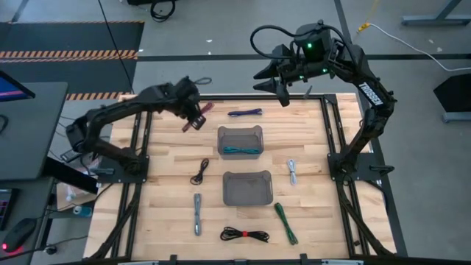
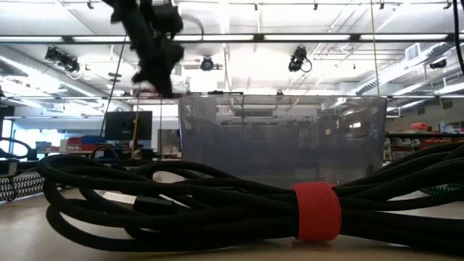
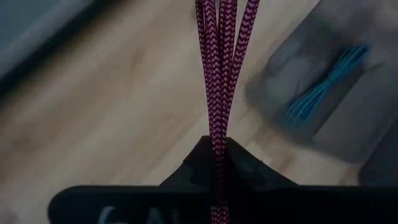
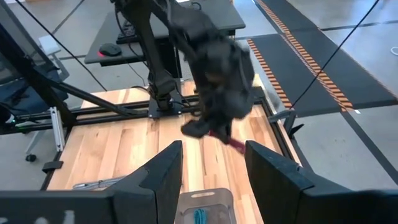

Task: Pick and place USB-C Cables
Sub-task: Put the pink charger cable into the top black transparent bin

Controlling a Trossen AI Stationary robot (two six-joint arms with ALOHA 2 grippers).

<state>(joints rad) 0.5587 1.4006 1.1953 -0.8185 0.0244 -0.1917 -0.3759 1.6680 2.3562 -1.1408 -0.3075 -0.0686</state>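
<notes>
My left gripper (image 1: 197, 120) is clamped on one maroon braided cable (image 3: 219, 68), lifted above the wooden table (image 1: 169, 213). Seven more cables: black (image 1: 200, 171), grey (image 1: 197, 213), black with red tie (image 1: 245, 235), teal (image 1: 242, 151) inside the farther of two translucent grey bins (image 1: 240, 131), purple (image 1: 245, 113), green (image 1: 285, 223), white (image 1: 292, 171). My left wrist view shows the pinch; the high view alone shows the count. My right gripper (image 4: 211, 171) hovers spread and empty.
</notes>
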